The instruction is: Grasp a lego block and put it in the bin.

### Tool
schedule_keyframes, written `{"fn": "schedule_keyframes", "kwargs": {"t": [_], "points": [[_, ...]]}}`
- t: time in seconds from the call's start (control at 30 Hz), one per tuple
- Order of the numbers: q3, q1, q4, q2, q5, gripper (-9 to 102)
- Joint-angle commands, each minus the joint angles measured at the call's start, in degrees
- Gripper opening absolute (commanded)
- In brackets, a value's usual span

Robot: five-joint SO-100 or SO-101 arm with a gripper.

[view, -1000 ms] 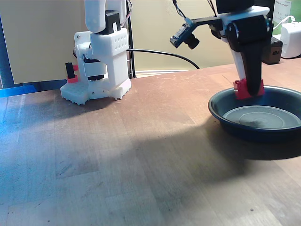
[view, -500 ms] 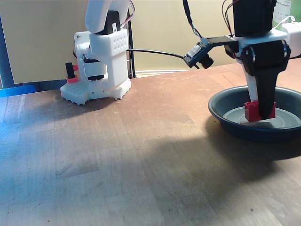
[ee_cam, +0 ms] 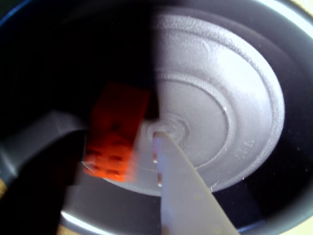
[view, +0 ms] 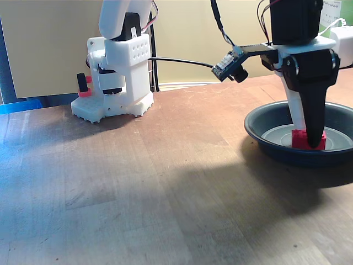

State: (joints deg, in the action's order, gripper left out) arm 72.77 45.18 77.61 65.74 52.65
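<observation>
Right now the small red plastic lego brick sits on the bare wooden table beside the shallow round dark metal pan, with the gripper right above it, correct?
Not quite. The small red plastic lego brick is inside the shallow round dark metal pan, low over its flat bottom, not on the wooden table beside it. The fixed view shows this, and the gripper is indeed right at it.

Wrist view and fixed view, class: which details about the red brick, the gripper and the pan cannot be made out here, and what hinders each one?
- Lego block: blurred in the wrist view, so its studs cannot be counted.
- Lego block: in the fixed view the dark finger hides its middle.
- Gripper: whether it is clamping the block cannot be told in the fixed view.
- Bin: its right side is cut off by the fixed view's edge.
</observation>
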Motion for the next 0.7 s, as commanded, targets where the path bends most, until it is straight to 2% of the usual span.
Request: {"fn": "schedule_keyframes", "kwargs": {"t": [0.0, 0.13, 0.2, 0.33, 0.57, 0.67], "points": [[-1.58, -0.26, 0.62, 0.97, 0.26, 15], [-3.87, -0.35, 5.89, 1.49, -0.7, 14], [-6.86, -0.35, 11.07, 3.25, -0.88, 14], [-11.69, -0.44, 20.48, 7.38, -5.1, 1], [-11.78, -3.34, 21.53, 14.77, -6.33, 0], [-11.78, -6.86, 21.62, 17.67, -12.3, 0]]}}
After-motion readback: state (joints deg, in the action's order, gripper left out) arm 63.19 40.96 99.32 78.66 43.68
